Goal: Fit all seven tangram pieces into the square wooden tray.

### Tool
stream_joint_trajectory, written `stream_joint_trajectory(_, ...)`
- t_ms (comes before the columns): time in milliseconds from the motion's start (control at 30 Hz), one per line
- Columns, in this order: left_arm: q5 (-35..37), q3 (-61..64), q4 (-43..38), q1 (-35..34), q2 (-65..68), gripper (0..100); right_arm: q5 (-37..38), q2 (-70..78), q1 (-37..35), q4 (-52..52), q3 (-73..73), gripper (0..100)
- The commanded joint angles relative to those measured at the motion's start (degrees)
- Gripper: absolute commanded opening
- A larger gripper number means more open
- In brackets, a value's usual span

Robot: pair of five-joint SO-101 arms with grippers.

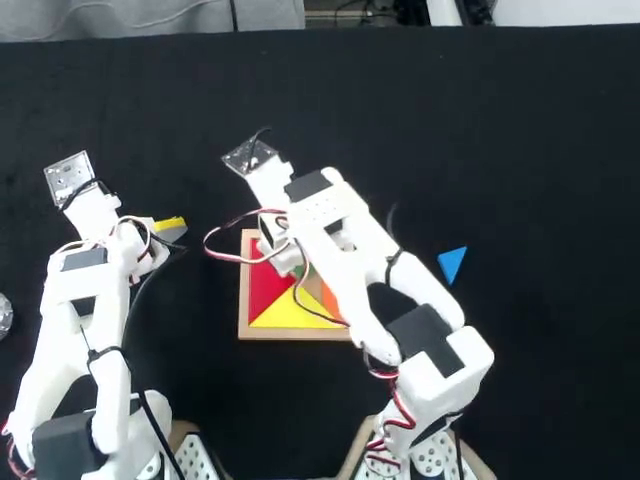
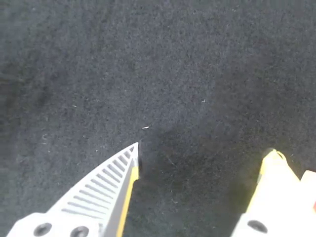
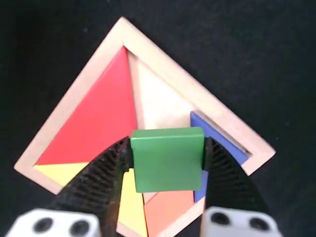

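left pincer: left-centre of the high view, over bare black desk, well apart from the tray; fingers spread, nothing between them.
tray: centre of the high view, flat on the desk, partly under the right arm.
in tray: red triangle, yellow triangle, orange piece, blue piece; bare wood slot between red and blue.
right pincer: over the tray's middle, pinching the green square on two opposite sides.
green square: over the orange piece and the bare wood slot; touching the tray or not, cannot tell.
blue triangle: right of centre in the high view, loose on the desk, apart from the tray.
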Motion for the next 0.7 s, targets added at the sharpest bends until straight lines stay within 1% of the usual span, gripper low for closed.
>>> stream_joint_trajectory(0, -0.09, -0.84, -0.62, -0.40, -2.02, 37, -0.44, -3.56, -0.70, -1.85, 0.48, 26.5)
stream_joint_trajectory(67, -0.09, -0.84, -0.62, -0.40, -2.02, 37, -0.44, -3.56, -0.70, -2.11, 0.57, 29.0)
stream_joint_trajectory(333, -0.09, -0.84, -0.62, -0.40, -2.02, 37, -0.09, -4.09, -0.62, -2.29, -0.04, 25.7)
stream_joint_trajectory(400, -0.09, -0.84, -0.62, -0.40, -2.02, 37, -0.18, -4.00, -0.35, -2.29, -1.36, 18.0)
stream_joint_trajectory(500, -0.09, -0.84, -0.62, -0.40, -2.02, 37, -0.35, -3.91, -0.35, -2.29, -4.44, 0.8)
stream_joint_trajectory(600, -0.09, -0.75, -0.62, -0.40, -2.02, 37, -0.44, -3.47, -0.26, -2.73, -7.25, 5.0)
stream_joint_trajectory(667, -0.09, -0.75, -0.62, -0.40, -2.02, 37, -0.18, -3.38, 0.88, -4.13, -6.99, 4.2)
